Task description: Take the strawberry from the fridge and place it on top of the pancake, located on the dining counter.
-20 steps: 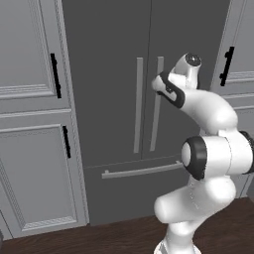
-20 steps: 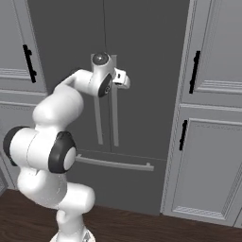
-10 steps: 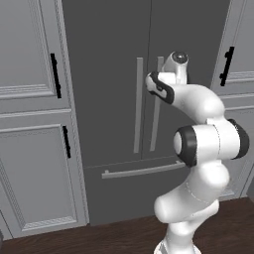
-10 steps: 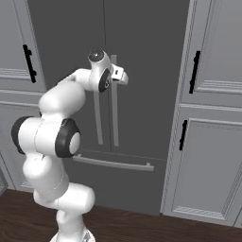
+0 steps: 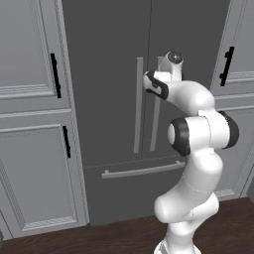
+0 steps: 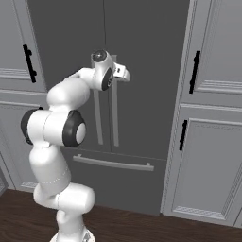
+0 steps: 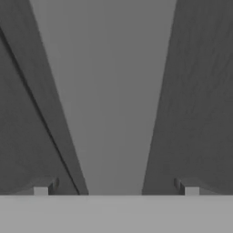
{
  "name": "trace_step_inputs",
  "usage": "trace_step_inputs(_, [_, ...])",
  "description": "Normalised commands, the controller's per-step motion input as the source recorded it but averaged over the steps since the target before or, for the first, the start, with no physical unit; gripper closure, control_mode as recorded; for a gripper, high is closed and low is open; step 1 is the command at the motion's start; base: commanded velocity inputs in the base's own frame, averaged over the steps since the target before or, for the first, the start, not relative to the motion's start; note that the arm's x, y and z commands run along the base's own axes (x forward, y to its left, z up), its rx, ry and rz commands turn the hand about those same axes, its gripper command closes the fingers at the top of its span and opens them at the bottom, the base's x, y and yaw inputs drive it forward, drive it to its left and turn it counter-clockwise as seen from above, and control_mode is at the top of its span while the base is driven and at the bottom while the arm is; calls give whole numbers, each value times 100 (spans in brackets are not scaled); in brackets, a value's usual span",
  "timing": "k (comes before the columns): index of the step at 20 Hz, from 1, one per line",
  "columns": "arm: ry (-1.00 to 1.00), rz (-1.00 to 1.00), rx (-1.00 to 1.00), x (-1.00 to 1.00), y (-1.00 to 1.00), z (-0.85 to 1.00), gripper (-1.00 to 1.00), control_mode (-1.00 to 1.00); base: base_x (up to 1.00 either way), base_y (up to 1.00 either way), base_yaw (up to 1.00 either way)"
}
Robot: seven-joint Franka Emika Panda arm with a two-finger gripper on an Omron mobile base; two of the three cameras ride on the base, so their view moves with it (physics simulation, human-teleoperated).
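Fridge (image 5: 109,74) doors shut, contents hidden; claw (image 7: 116,189) released, straddling right door's bar handle (image 7: 109,113).

Light grey panelled cabinets (image 5: 30,149), short black handles (image 5: 55,75), matching cabinets on other side (image 6: 208,156), dark wood floor (image 6: 142,227)

Up close, the tool (image 7: 116,189) faces the dark grey fridge (image 7: 200,100) door. Its two small finger tips (image 7: 42,189) stand far apart, one near the lower left, the other near the lower right. Between them rises a long pale grey bar handle (image 7: 109,100), broad at the top of the view and narrowing toward the bottom, lying squarely in the gap without touching either tip. Left of the bar a thin dark line, the seam (image 7: 32,95) between the doors, slants down across the dark panel.
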Motion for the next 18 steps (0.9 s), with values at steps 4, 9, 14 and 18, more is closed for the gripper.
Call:
trace_step_inputs(4, [-5,1,0,54,-1,0,-100,-100,0,0,0])
trace_step_inputs(9, [-9,3,0,40,0,-7,-100,-100,0,0,0])
trace_step_inputs(14, [-9,4,0,32,0,-21,-100,-100,0,0,0])
trace_step_inputs(18, [-2,3,0,46,0,-7,100,-100,0,0,0])
